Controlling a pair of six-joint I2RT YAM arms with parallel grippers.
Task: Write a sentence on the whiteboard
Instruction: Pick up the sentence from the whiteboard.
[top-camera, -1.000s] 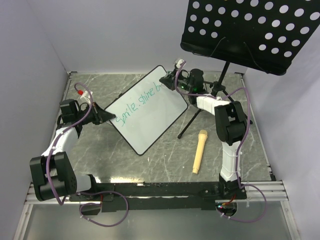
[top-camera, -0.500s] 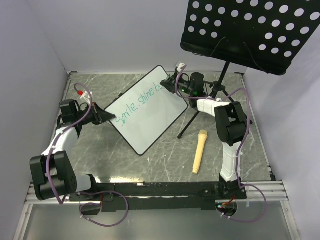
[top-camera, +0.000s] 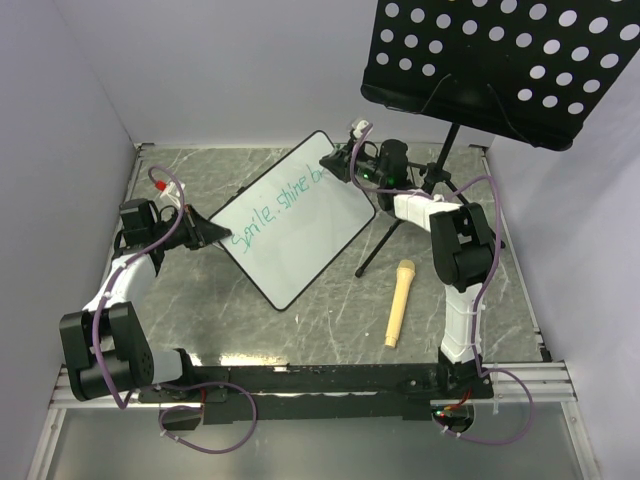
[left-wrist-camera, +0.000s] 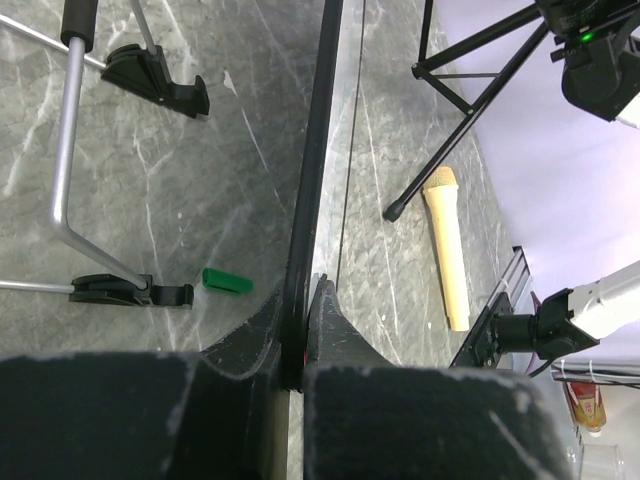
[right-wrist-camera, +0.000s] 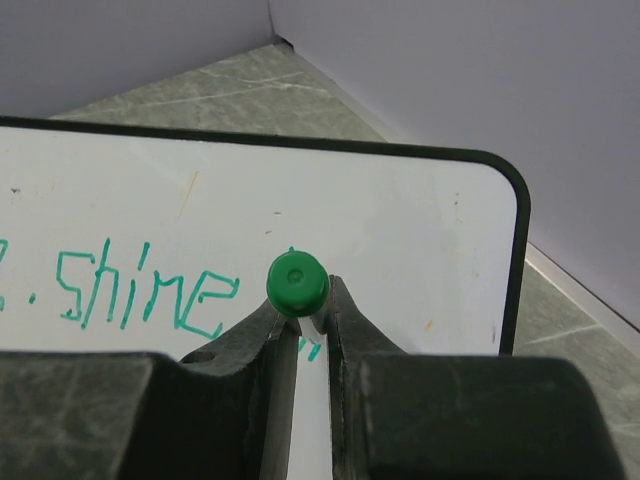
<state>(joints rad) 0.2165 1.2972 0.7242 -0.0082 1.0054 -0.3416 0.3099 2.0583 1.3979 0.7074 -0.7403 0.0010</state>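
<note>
The whiteboard (top-camera: 300, 245) stands tilted on the marble table, and its black frame (left-wrist-camera: 312, 170) runs edge-on through the left wrist view. The teal sentence (top-camera: 282, 207) reads "Smile. shine" plus a started letter; "shine" (right-wrist-camera: 150, 293) shows in the right wrist view. My left gripper (top-camera: 214, 235) (left-wrist-camera: 304, 300) is shut on the board's near-left frame edge. At the board's far end my right gripper (top-camera: 337, 164) (right-wrist-camera: 303, 300) is shut on a white marker with a green end (right-wrist-camera: 297, 283), and it points at the board (right-wrist-camera: 400, 220). Its tip is hidden.
A black perforated music stand (top-camera: 500, 60) overhangs the back right, its tripod legs (top-camera: 385, 238) beside the board. A beige microphone-shaped stick (top-camera: 398, 303) lies right of centre. A green cap (left-wrist-camera: 228, 282) lies under the board near its black feet (left-wrist-camera: 160, 82). Walls close in on three sides.
My right wrist has shifted only slightly at the board's far end. The left arm and the board have stayed still.
</note>
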